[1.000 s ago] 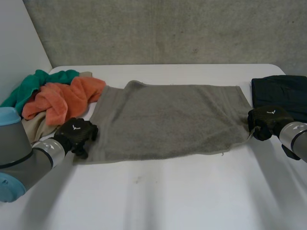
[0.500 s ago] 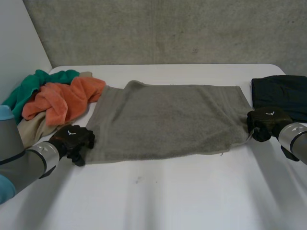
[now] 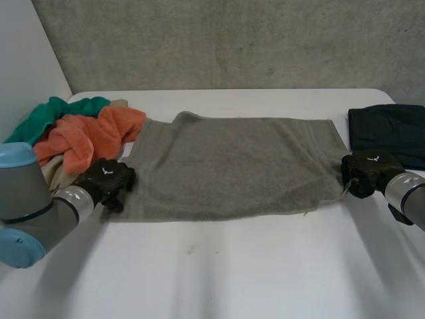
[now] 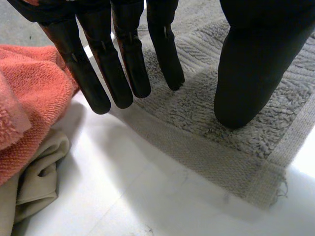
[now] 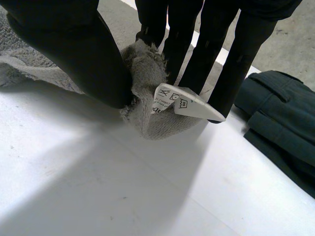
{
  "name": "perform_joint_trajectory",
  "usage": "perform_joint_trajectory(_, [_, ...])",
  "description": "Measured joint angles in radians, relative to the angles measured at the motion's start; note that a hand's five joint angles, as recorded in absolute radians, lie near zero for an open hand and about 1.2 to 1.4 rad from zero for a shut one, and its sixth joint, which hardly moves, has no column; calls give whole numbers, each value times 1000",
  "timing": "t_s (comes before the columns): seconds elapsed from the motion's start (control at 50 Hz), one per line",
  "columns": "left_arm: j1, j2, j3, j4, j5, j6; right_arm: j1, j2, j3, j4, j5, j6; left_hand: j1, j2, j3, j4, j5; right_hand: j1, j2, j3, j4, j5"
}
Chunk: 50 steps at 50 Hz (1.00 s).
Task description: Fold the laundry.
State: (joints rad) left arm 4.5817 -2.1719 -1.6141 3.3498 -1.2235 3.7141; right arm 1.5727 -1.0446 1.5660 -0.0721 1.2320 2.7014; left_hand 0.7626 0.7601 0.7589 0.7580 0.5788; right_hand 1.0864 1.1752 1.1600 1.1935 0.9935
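Note:
A grey towel (image 3: pixel 232 166) lies spread flat across the middle of the table. My left hand (image 3: pixel 106 178) is at its near left corner. In the left wrist view the fingers (image 4: pixel 123 64) are straight above the towel's (image 4: pixel 206 113) side edge, and the thumb rests apart from them on the cloth by the corner; the hand is open. My right hand (image 3: pixel 365 169) is at the near right corner. There its thumb (image 5: pixel 74 49) and fingers pinch the bunched corner (image 5: pixel 147 118), with a white care label (image 5: pixel 187 105) sticking out.
A heap of orange (image 3: pixel 86 136), green (image 3: pixel 46 116) and beige (image 3: pixel 56 174) cloths lies at the left, close beside my left hand. A folded dark green garment (image 3: pixel 392 129) sits at the right edge, just beyond my right hand. The bare white table (image 3: pixel 232 266) stretches along the front.
My left hand drew back off the towel's near left corner, then came back onto it, a little further from me. The right hand has kept its pinch and place.

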Motion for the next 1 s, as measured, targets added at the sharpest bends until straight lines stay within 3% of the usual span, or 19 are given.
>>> perform_joint_trajectory(0.1, [0,-19,16,-3,0,10,-1,-1,0,0,0,0,84,82,82,83,81,0,0,0,0,0])
perform_joint_trajectory(0.16, [-1,-16,18,-6,1,12,-2,-3,0,0,0,0,362,365,360,358,345,0,0,0,0,0])
perform_joint_trajectory(0.2, [-1,-4,14,-12,1,11,-2,-5,0,0,0,0,381,425,419,429,400,0,0,0,0,0])
perform_joint_trajectory(0.48, [40,285,-172,-43,22,-37,-4,-63,7,83,-16,-28,381,433,429,441,400,0,0,0,0,0])
perform_joint_trajectory(0.54, [64,378,-221,-86,25,-34,-12,-110,13,180,-34,-92,381,433,430,441,400,0,0,0,0,0])
perform_joint_trajectory(0.64, [106,516,-277,-253,31,24,-63,-208,50,455,-66,-343,381,433,430,441,400,0,0,0,0,0])
perform_joint_trajectory(0.74, [168,594,-310,-516,42,167,-143,-268,113,722,-71,-678,381,434,430,441,400,0,0,10,0,0])
perform_joint_trajectory(0.8, [187,587,-308,-594,46,237,-163,-262,122,752,-67,-754,381,436,430,441,400,0,0,10,1,0])
perform_joint_trajectory(0.88, [177,519,-268,-593,36,284,-161,-216,96,703,-59,-729,381,436,432,441,400,0,0,10,2,0])
perform_joint_trajectory(0.96, [129,420,-190,-514,3,252,-144,-169,49,630,-57,-636,381,436,432,441,400,0,0,10,2,0])
perform_joint_trajectory(1.0, [91,350,-120,-447,-26,205,-115,-117,-22,524,-60,-482,381,436,432,441,400,0,0,10,2,0])
